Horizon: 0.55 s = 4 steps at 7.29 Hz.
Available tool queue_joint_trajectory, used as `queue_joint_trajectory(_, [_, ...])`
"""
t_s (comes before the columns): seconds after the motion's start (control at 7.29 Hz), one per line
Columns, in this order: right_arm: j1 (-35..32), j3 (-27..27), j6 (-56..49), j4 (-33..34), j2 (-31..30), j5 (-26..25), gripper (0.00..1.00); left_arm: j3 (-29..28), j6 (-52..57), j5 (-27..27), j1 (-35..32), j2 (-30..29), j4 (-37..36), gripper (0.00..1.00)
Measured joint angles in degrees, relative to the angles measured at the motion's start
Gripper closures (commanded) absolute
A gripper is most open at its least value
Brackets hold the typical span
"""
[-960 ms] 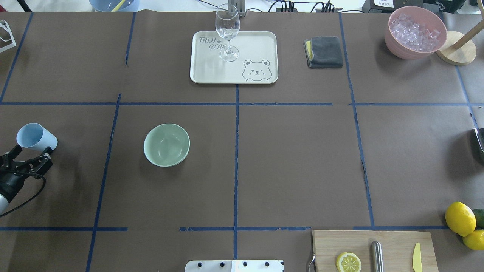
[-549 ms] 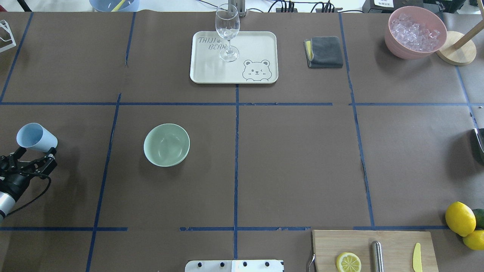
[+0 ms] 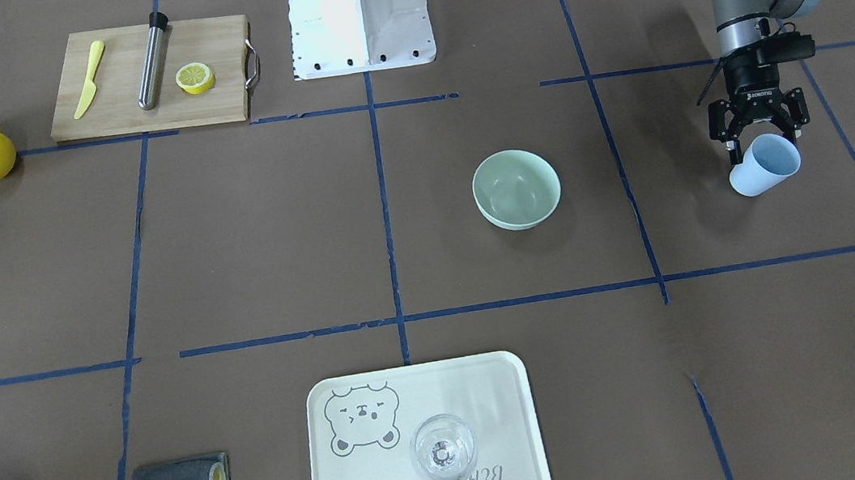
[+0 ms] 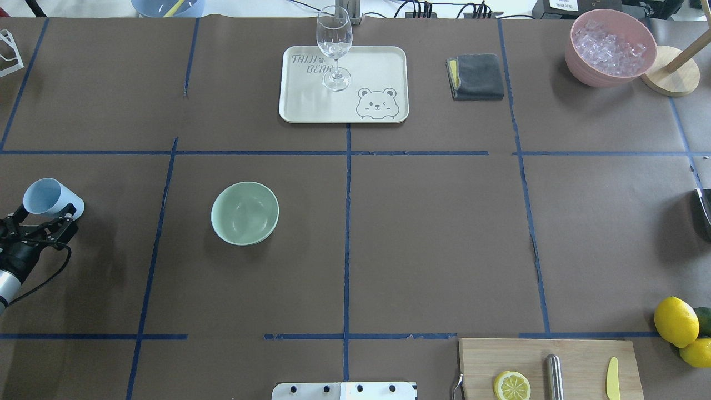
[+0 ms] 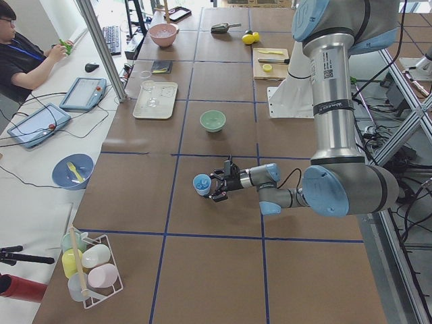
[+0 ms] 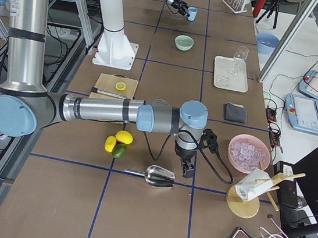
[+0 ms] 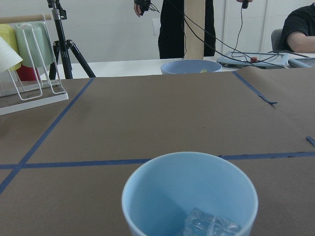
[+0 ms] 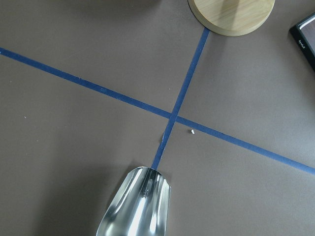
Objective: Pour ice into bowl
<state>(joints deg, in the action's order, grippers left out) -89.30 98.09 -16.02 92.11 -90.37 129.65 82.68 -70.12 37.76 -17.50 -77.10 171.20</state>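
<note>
The pale mint-green bowl (image 4: pixel 245 213) stands empty on the brown table, also in the front view (image 3: pixel 517 188). My left gripper (image 4: pixel 44 210) is at the table's far left edge, open around a light blue cup (image 4: pixel 47 197) that stands upright. It is well left of the bowl. In the left wrist view a few clear ice cubes (image 7: pixel 209 226) lie in the bottom of the cup (image 7: pixel 189 196). My right gripper (image 6: pixel 188 171) shows only in the right side view, above a metal scoop (image 8: pixel 135 206); it is open.
A pink container of ice (image 4: pixel 611 47) stands at the far right back by a wooden stand base (image 4: pixel 669 71). A cream tray (image 4: pixel 377 61) with a wine glass (image 4: pixel 334 39), a grey cloth (image 4: pixel 476 76), a cutting board (image 4: pixel 577 355) and lemons (image 4: pixel 676 321) ring the table.
My left gripper has moved forward so its fingers sit around the blue cup. The cup has shifted slightly up and to the left in the overhead view.
</note>
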Motion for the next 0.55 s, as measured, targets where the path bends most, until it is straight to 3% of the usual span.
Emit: queue_joint_trajectory(0.55, [0.0,0.0,0.1,0.0,0.3,-0.1,0.00,-3.4,-0.3,0.0,-1.5,-4.1,-0.1,0.04])
